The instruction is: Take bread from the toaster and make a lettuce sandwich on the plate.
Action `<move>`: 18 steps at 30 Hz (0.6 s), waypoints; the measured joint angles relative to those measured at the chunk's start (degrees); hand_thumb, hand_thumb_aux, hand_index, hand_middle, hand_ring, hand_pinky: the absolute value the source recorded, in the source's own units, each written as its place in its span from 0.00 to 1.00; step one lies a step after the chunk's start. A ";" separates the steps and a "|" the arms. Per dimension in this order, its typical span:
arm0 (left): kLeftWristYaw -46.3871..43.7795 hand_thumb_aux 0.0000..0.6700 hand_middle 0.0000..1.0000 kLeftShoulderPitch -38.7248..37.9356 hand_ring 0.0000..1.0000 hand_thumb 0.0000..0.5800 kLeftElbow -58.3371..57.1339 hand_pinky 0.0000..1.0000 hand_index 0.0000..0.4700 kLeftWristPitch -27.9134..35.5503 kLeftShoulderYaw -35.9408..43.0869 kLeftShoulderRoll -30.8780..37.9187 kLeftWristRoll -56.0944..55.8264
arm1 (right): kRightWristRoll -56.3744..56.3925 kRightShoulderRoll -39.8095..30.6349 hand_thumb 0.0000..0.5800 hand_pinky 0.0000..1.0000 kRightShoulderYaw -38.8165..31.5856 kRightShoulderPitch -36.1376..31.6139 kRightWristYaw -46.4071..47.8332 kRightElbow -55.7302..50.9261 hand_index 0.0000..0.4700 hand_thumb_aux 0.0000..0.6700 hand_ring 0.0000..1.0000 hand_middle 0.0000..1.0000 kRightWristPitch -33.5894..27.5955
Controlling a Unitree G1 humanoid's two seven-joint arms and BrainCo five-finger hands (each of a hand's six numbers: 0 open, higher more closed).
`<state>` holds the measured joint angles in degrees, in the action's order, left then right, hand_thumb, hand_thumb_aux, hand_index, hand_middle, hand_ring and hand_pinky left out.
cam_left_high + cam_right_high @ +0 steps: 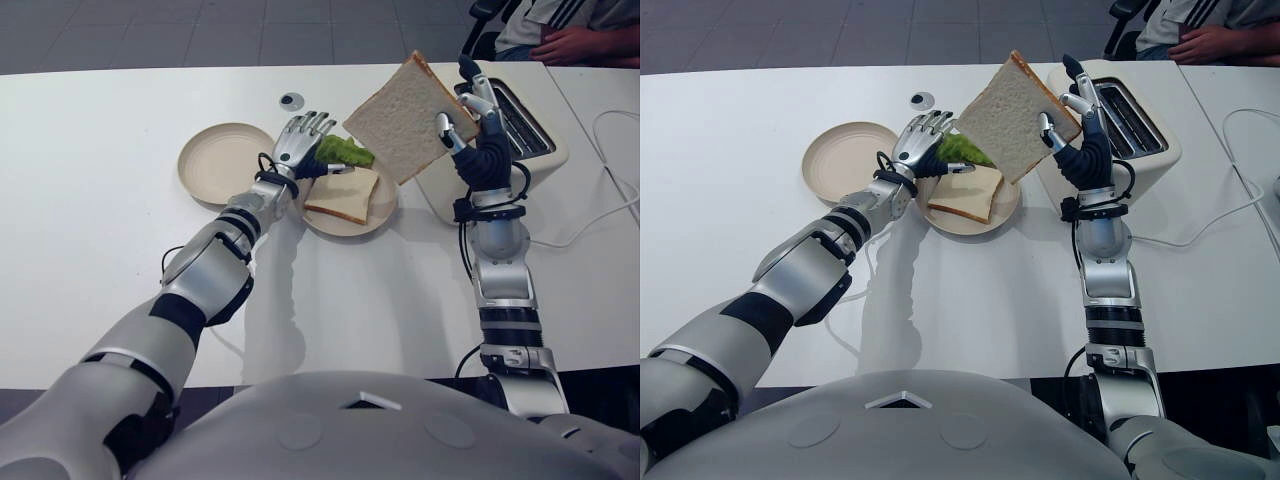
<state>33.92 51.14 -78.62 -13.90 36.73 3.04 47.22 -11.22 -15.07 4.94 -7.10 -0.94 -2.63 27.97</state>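
We hold bread [405,118] by the lettuce [345,152] at the plate [345,230].
Fingers of our right hand [478,140] grasp the bread, tilted aloft left of the toaster [525,130]; fingers of our left hand [298,142] are spread open by the lettuce over the plate's far rim.

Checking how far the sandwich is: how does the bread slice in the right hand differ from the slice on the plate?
The held white bread slice is airborne and tilted, gripped by the right hand; the plate's white bread slice lies flat on the round beige plate. The left hand is empty beside a green lettuce leaf by the plate's slice; the held slice is bare. Both have brown crusts.
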 measured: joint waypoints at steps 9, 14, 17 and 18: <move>-1.29 0.59 0.00 0.02 0.00 0.83 -0.20 0.00 0.59 1.25 1.13 -1.67 0.60 | 0.00 0.00 1.00 0.01 0.06 0.27 0.00 0.00 1.00 1.00 0.01 0.01 0.01; -1.32 0.70 0.00 0.02 0.00 0.91 -0.49 0.00 0.70 2.01 1.11 -1.36 0.59 | 0.00 0.00 1.00 0.01 0.09 0.35 0.00 0.00 1.00 1.00 0.01 0.01 0.02; -1.60 0.65 0.00 0.03 0.00 0.88 -0.49 0.00 0.65 2.45 1.07 -1.35 0.59 | 0.01 0.00 1.00 0.01 0.10 0.56 0.02 0.00 1.00 1.00 0.01 0.01 0.05; -1.66 0.67 0.00 0.03 0.00 0.89 -0.50 0.00 0.67 2.68 1.04 -1.32 0.59 | 0.01 0.00 1.00 0.01 0.12 0.65 0.04 0.00 1.00 1.00 0.01 0.01 0.05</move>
<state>32.26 51.17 -79.12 -11.22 37.77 1.72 47.80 -11.21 -15.07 5.07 -6.45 -0.91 -2.62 28.03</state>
